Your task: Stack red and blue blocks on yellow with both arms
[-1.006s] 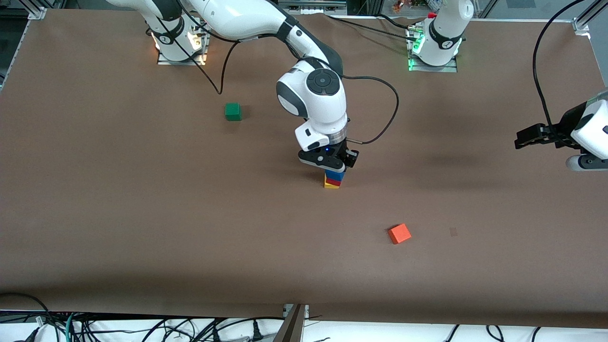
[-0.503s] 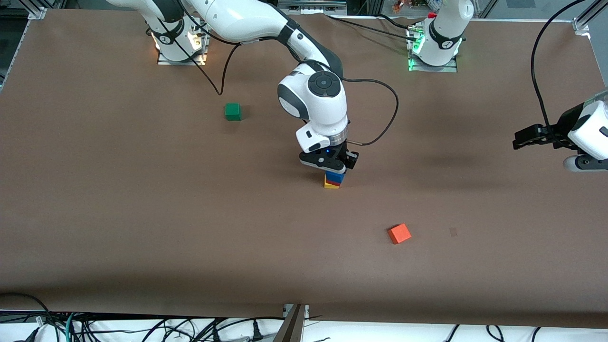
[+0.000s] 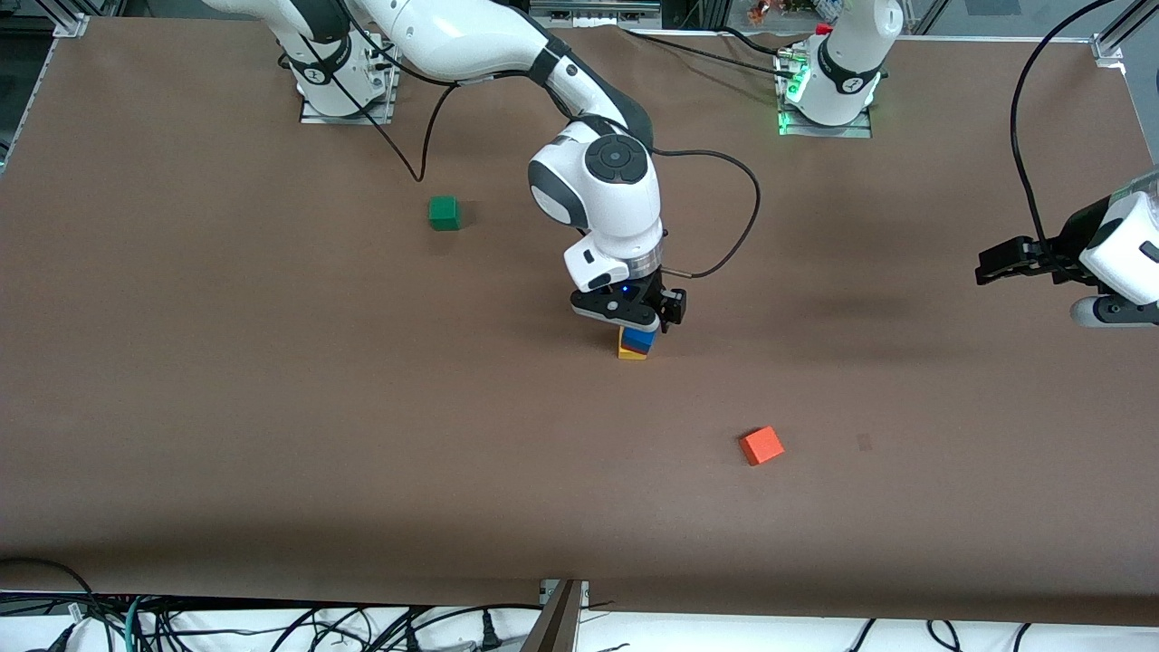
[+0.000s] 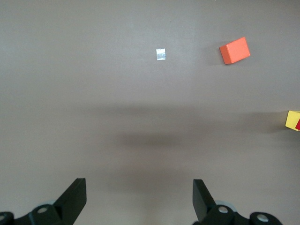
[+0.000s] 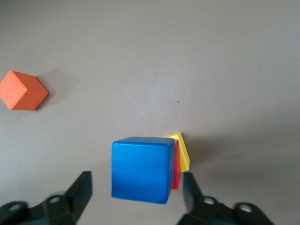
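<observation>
Here, your green cube [image 3: 444, 213] sits toward the right arm's end of the tabletop [image 3: 272, 407]. Mid-table, your right gripper [image 3: 634, 319] hangs spread around the blue block [image 3: 639, 339], stacked on the red block [image 5: 177, 164] and yellow cube [image 3: 631, 353]. An orange-red cube [image 3: 761, 445] lies nearer the front edge. Your left gripper [image 3: 996, 269] waits spread, empty, above the left arm's end.

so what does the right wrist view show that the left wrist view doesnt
Only the right wrist view shows the blue block atop the stack, between the right tool's open fingers, apart from both. Only the left wrist view shows the left tool, open over bare table, and a small pale patch. Both show the orange-red cube, the yellow block and the red block.
</observation>
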Robot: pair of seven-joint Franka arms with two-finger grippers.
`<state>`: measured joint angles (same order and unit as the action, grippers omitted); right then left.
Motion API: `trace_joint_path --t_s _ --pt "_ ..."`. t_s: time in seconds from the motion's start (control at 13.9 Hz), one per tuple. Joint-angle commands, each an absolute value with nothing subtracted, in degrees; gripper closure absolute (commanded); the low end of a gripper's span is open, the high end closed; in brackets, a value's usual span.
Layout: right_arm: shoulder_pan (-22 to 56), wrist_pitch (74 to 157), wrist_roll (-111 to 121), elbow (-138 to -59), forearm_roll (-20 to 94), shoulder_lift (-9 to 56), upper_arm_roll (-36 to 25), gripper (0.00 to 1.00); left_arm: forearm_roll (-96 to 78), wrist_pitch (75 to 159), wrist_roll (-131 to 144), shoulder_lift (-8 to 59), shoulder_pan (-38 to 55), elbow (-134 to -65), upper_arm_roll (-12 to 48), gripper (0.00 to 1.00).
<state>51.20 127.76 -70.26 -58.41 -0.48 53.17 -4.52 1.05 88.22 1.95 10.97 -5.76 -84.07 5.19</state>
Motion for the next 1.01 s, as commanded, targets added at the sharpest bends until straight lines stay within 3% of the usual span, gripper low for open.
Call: trace_joint_path --t_s 0.0,0.14,0.57,0.79,0.93 --pt "50.98 126.83 -70.93 -56.34 -1.23 53.7 -4.66 0.01 0.0 88.86 1.58 10.37 -5.63 -84.73 5.01 0.0" --pt "49.58 122.37 -70.58 -56.16 -0.88 52.92 -4.66 0.0 0.0 88.86 1.58 10.37 -5.63 -84.73 5.01 0.0" --pt "41.5 106.46 -62.43 -56.77 4.29 40.54 -4.74 0.0 0.0 88.86 1.58 10.37 -5.63 -84.73 5.01 0.0" --pt "35.27 100.03 -54.28 -61.59 5.53 32.46 -6.06 0.0 0.0 88.86 1.58 10.37 -5.63 -84.73 5.01 0.0" --pt "30.69 99.84 -44.96 -70.53 9.65 24.73 -6.07 0.0 0.0 88.86 1.58 10.37 -5.63 -84.73 5.01 0.0"
